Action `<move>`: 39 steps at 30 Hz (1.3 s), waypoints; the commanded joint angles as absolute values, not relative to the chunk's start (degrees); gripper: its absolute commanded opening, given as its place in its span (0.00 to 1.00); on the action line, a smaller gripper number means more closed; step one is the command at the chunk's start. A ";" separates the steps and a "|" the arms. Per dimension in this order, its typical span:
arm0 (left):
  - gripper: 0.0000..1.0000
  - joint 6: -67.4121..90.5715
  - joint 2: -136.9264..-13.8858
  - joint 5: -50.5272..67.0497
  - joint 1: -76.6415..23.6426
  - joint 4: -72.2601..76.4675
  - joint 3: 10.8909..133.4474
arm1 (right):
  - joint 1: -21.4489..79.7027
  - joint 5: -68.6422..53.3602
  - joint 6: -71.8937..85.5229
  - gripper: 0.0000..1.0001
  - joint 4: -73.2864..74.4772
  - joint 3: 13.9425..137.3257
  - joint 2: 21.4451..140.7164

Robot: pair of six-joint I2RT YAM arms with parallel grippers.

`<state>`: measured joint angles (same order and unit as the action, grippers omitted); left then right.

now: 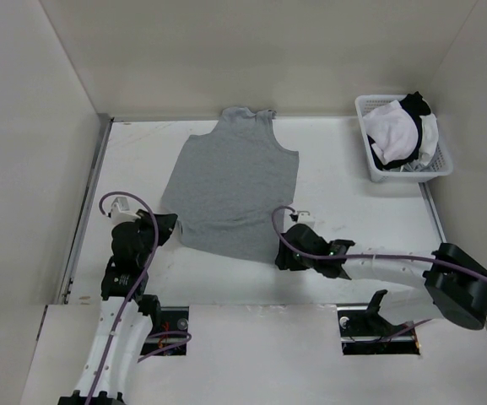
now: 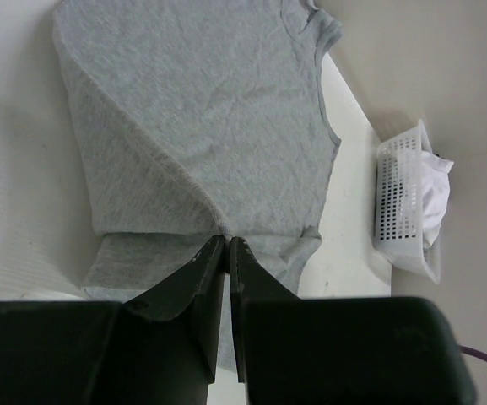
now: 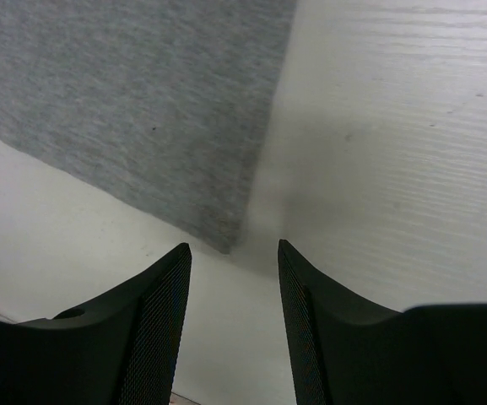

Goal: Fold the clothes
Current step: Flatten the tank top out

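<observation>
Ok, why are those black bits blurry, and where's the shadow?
Right wrist view: the right gripper is near the lens, so edges look soft; a faint shadow lies on the table beside the T-shirt. Left wrist view: left gripper dark, fabric sharp.

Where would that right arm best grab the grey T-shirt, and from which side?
The near right hem corner of the grey T-shirt, approached from the robot's side. It lies flat, a free corner pointing at the open right fingers, with bare table beside it.
</observation>
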<state>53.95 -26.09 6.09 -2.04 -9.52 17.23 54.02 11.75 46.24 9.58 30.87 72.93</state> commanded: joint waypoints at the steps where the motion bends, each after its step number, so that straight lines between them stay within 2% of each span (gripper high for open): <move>1: 0.06 52.38 -25.93 6.06 -3.03 -5.10 16.96 | 56.64 15.81 49.48 0.50 7.38 34.71 75.93; 8: 0.06 52.03 -27.07 6.33 -4.00 -2.82 17.31 | 59.72 23.01 51.67 0.44 14.31 38.67 82.70; 14: 0.06 52.03 -28.03 6.06 -5.75 -0.88 17.31 | 60.60 26.72 53.88 0.43 16.87 39.64 84.37; 21: 0.06 52.03 -28.74 6.06 -5.67 -0.09 17.05 | 60.95 25.84 55.11 0.29 16.88 39.29 88.15; 24: 0.06 51.77 -29.00 6.06 -5.58 0.00 17.49 | 61.56 25.31 55.37 0.30 16.79 39.20 88.33; 27: 0.06 51.68 -29.18 6.06 -5.40 0.18 17.67 | 62.27 25.40 56.25 0.39 17.84 39.11 88.24; 35: 0.06 51.50 -29.36 6.06 -5.40 0.18 18.10 | 63.85 27.59 59.94 0.30 22.32 37.53 85.87; 39: 0.06 51.50 -29.36 6.06 -5.49 0.18 18.46 | 64.38 27.77 60.73 0.34 23.03 37.44 85.69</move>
<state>52.45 -29.39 6.02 -5.39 -3.16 17.21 63.44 28.91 58.92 15.42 39.53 84.84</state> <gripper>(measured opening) 0.059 0.327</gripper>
